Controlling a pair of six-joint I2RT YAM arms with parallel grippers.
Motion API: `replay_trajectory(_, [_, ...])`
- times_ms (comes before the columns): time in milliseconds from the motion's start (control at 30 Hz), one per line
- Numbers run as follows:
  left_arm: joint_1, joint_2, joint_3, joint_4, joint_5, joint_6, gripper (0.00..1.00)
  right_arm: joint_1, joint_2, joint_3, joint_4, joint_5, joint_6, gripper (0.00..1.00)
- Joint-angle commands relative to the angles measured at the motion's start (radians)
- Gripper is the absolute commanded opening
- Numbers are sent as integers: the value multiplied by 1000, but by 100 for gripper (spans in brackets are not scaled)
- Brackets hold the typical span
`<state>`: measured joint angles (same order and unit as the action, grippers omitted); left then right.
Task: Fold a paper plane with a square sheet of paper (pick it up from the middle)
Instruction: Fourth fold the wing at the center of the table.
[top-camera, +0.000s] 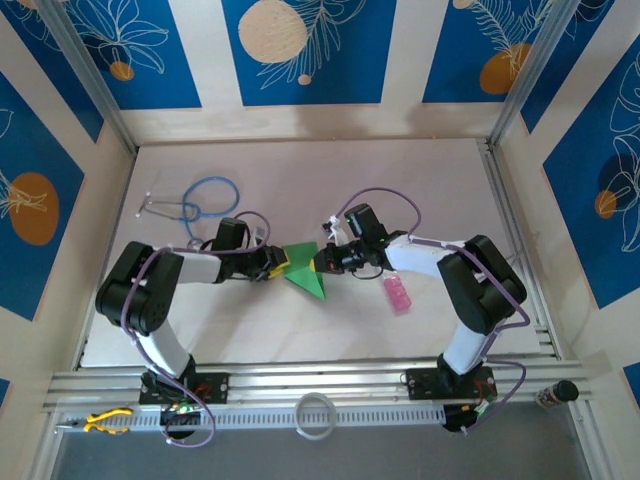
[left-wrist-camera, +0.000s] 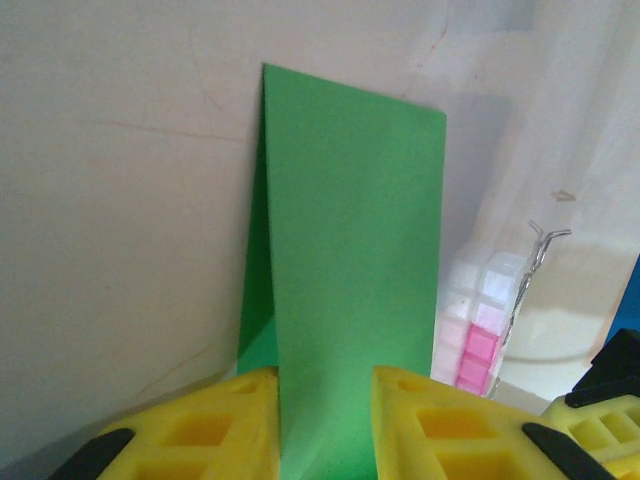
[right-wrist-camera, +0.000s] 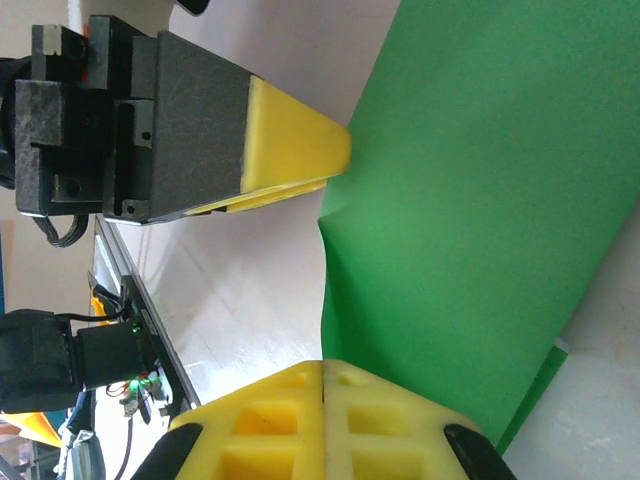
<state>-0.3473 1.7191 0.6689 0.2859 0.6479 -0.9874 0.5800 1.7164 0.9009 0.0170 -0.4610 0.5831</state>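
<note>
Over the white table (top-camera: 420, 200), walled in blue-patterned panels, the square sheet of paper (top-camera: 305, 272) is spanning the gap between my two arms, folded to a narrower green shape. The right gripper (right-wrist-camera: 322, 372) is pressing its jaws fully together with the green edge running into the seam, so I judge it is pinching that side. The left gripper (left-wrist-camera: 325, 425) is straddling the opposite end, jaws narrowly apart; whether they are biting I cannot tell. I am planning a gentle, level squeeze, since the paper is buckling.
</note>
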Motion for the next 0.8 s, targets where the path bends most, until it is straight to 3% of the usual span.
replay_trajectory(0, [-10, 19, 21, 21, 18, -10, 25, -5, -31, -20, 9, -31, 9, 0])
replay_trajectory(600, [-10, -12, 9, -5, -35, -8, 2, -8, -34, -23, -43, 19, -21, 2])
replay_trajectory(767, [-10, -47, -7, -10, -68, -8, 0, -1, -35, -4, -117, 72, -66, 11])
